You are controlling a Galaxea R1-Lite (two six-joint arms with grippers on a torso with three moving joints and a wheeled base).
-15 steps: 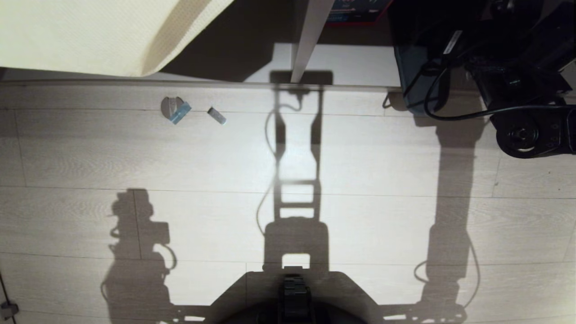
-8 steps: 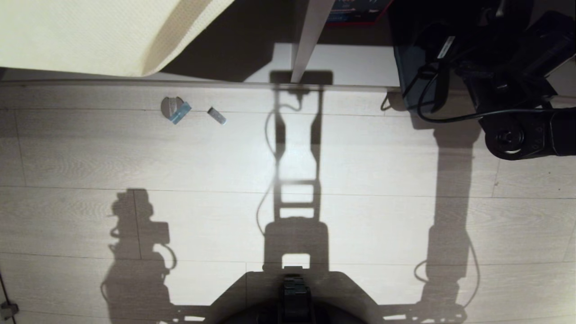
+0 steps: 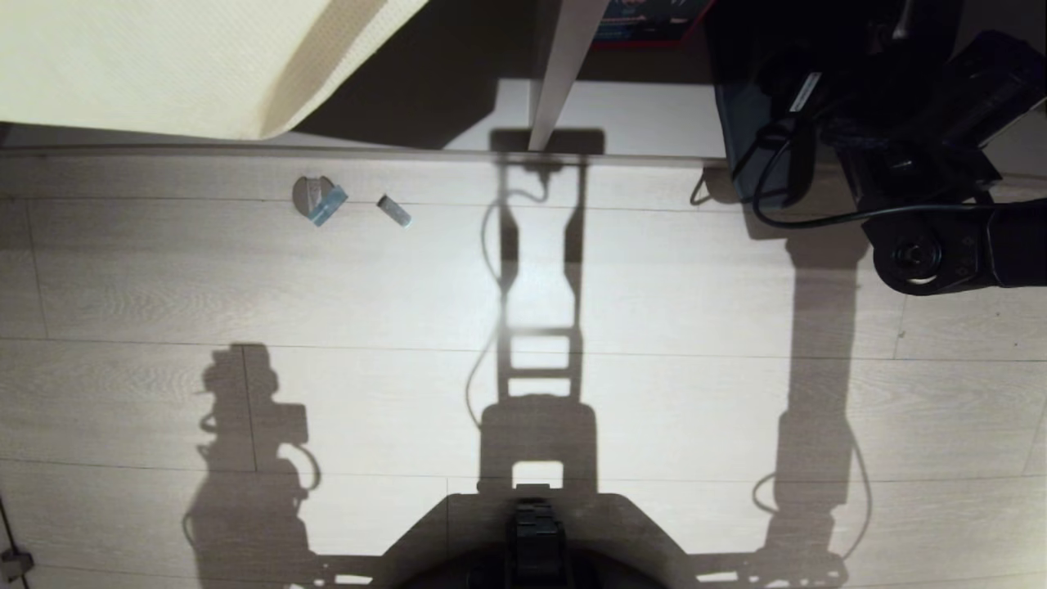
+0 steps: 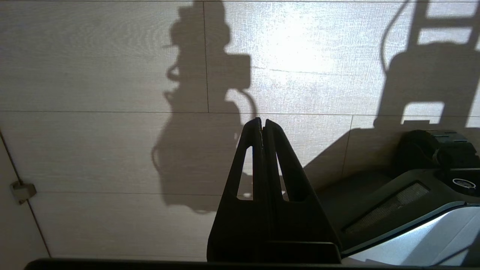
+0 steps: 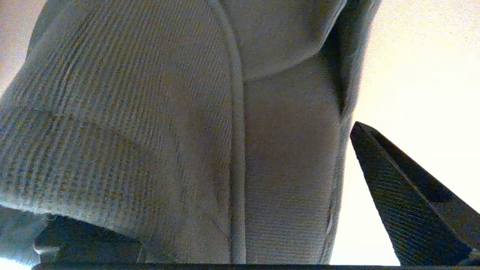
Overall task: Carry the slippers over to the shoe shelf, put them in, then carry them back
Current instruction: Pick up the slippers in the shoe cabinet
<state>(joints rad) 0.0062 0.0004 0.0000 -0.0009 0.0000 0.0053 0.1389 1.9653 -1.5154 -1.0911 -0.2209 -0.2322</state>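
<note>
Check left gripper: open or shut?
Shut. In the left wrist view the left gripper has both fingers pressed together, nothing between them.

slippers filling gap between right fingers

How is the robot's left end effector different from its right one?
The left end effector is shut, its fingers pressed together; the right end effector stands wide open. The left end effector holds nothing and hangs over the pale plank floor; the right end effector has the grey ribbed slippers between its fingers. Both have dark, pointed fingers.
</note>
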